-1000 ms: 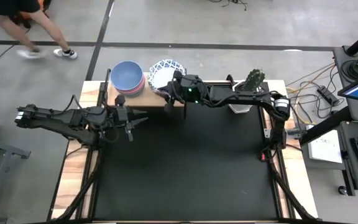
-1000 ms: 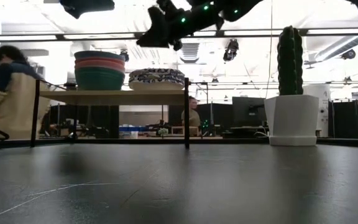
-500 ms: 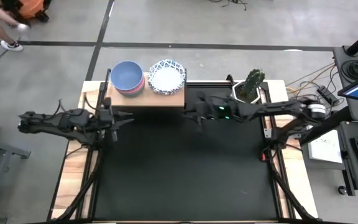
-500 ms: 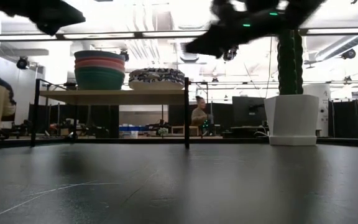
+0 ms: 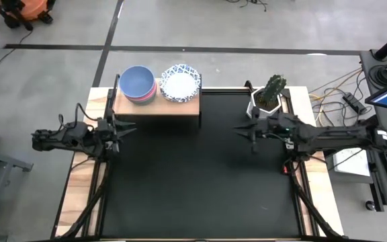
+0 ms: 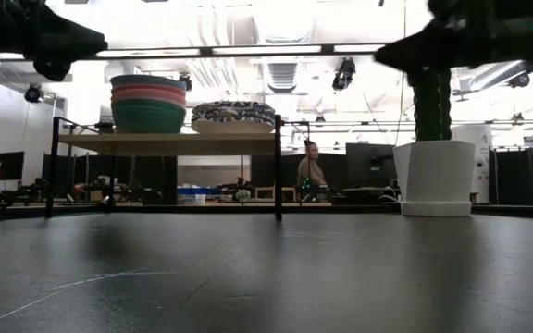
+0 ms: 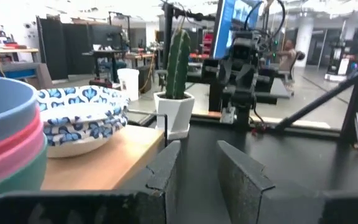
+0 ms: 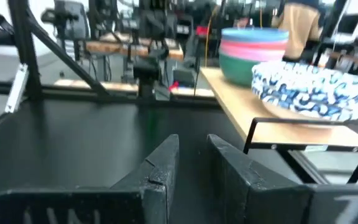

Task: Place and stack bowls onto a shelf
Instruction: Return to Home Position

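Shelf (image 5: pixel 188 107) lies lengthwise left-right, holding stacked bowls (image 5: pixel 140 82); left end effector (image 5: pixel 127 128) and right end effector (image 5: pixel 242 131) spread.

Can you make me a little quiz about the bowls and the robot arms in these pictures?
1. True or false: a blue bowl tops the coloured stack on the shelf.
2. What stands on the table beside the shelf? A) a cactus pot B) a teapot C) a red box
3. Fill in: the left tool and the right tool, both away from the shelf, hold ____.

Key: 1 true; 2 A; 3 nothing.
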